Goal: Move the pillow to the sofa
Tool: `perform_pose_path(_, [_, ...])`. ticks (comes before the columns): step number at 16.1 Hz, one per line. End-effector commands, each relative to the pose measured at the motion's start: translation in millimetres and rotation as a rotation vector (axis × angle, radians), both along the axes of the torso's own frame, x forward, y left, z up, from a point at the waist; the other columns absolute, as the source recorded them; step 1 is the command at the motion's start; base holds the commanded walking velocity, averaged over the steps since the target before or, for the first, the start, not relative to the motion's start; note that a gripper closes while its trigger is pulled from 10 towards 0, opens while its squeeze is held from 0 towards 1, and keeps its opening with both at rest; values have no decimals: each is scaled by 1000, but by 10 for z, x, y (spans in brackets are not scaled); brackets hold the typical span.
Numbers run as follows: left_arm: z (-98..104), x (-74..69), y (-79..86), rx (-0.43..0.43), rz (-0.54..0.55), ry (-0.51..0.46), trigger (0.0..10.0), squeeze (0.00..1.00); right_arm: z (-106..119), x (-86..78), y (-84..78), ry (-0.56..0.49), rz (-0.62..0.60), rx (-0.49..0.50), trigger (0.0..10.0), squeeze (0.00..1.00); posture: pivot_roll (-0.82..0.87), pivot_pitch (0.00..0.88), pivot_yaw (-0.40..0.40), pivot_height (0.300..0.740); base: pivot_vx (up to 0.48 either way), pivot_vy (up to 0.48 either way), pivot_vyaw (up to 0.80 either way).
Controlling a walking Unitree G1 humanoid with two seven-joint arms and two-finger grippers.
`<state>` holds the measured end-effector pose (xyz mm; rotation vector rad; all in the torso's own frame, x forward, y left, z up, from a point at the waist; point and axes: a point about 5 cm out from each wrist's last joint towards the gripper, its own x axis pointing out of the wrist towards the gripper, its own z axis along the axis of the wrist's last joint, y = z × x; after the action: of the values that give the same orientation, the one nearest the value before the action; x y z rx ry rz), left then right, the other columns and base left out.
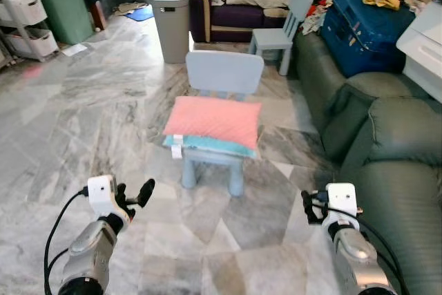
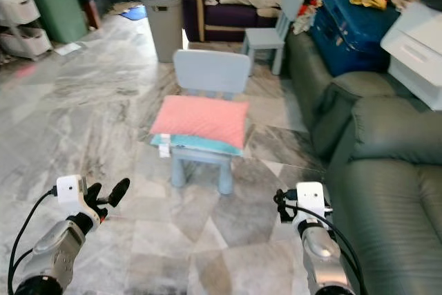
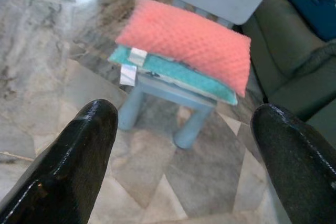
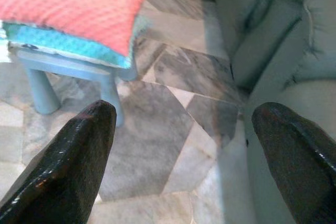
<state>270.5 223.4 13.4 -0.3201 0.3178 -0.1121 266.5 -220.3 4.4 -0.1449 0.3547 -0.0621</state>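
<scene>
Left eye view: the pillow (image 1: pixel 214 121), pink and stacked on a teal one, lies flat on the seat of a small light-blue chair (image 1: pixel 224 74) standing on the marble floor (image 1: pixel 90 115). The grey-green sofa (image 1: pixel 394 164) stands at the robot's right, well apart from the pillow. The left tool (image 1: pixel 132 197) and the right tool (image 1: pixel 312 206) are both raised low in front of the robot, short of the chair, and neither touches anything. Right eye view: the same layout is confirmed; a grey bin (image 2: pixel 164 18), a second small chair (image 2: pixel 273 29) and a blue suitcase (image 2: pixel 352 29) stand behind the work area and play no part in the task. Left wrist view: the two black fingers (image 3: pixel 68 166) of the left tool stand wide apart and hold nothing; the pillow lies ahead between them, still some way off. Right wrist view: the fingers (image 4: pixel 68 166) of the right tool are likewise spread wide and empty, with the pillow's near corner on one side and the sofa's seat cushion on the other. Task status, as a judgement: nothing is done yet. Remaining steps: close in on the chair, grasp the pillow, lift it, carry it to the sofa, release.
</scene>
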Motion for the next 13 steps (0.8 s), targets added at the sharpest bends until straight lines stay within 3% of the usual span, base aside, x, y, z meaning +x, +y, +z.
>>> perform_pose_path(1, [57, 35, 39, 14, 3, -17, 10000, 0, 67, 72, 56, -25, 28, -4, 10000, 0, 1, 0, -6, 740, 330, 349, 0])
perform_pose_path(3, [52, 26, 45, 17, 1, -11, 10000, 0, 67, 67, 56, -24, 28, -4, 10000, 0, 1, 0, -7, 740, 347, 332, 0])
perform_pose_path(13, [18, 14, -18, 7, -23, 11, 10000, 0, 112, 62, 75, -58, 36, -21, 10000, 0, -6, 0, -2, 740, 444, 0, 0])
